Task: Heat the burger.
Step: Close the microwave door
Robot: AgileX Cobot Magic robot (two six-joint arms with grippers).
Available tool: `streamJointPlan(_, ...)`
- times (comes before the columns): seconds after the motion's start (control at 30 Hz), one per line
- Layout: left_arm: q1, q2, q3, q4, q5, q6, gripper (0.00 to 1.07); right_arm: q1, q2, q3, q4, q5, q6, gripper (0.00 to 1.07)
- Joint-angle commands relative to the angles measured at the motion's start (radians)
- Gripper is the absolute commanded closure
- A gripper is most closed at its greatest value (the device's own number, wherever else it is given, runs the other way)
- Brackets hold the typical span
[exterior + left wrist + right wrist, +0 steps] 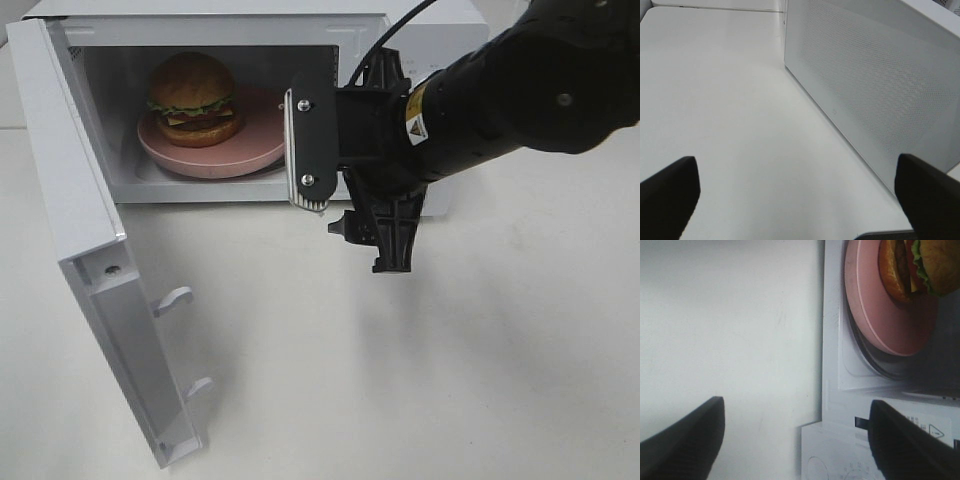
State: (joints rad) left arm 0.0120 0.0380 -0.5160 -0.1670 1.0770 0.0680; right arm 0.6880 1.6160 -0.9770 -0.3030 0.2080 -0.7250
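Observation:
The burger (193, 97), with a golden-brown bun, green lettuce and cheese, sits on a round pink plate (250, 150) inside the open white microwave (230, 30). It also shows at the edge of the right wrist view (930, 265) on the plate (885, 315). My right gripper (320, 185) hangs in front of the right side of the microwave's opening, outside the cavity. Its jaws stand wide apart and empty in the right wrist view (795, 440). My left gripper (795, 200) is open and empty over bare table beside the perforated outer face of the microwave's open door. The left arm is out of the exterior view.
The microwave door (90, 230) stands swung out to the left, with its latch hooks (175, 298) pointing to the right. The control panel (880, 455) lies close to my right gripper. White table (400, 380) stretches in front of the microwave.

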Motion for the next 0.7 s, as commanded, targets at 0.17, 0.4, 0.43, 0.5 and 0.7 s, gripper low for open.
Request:
streamJointPlan(0.17, -0.001, -0.002, 0.002, -0.001, -0.012, 0.004, 0.08, -0.002, -0.135, 0.090, 0.000, 0.014, 0.124, 0.31)
streamJointPlan(0.4, -0.001, -0.002, 0.002, -0.001, -0.012, 0.004, 0.08, 0.001, -0.256, 0.147, 0.007, 0.113, 0.279, 0.31)
streamJointPlan(0.43, -0.001, -0.002, 0.002, -0.001, -0.012, 0.004, 0.08, 0.001, -0.270, 0.153, 0.007, 0.123, 0.309, 0.31)
streamJointPlan(0.5, -0.001, -0.002, 0.002, -0.001, -0.012, 0.004, 0.08, 0.001, -0.300, 0.165, 0.007, 0.149, 0.362, 0.31)
streamJointPlan(0.7, -0.001, -0.002, 0.002, -0.001, -0.012, 0.004, 0.08, 0.001, -0.401, 0.196, 0.007, 0.239, 0.516, 0.31)
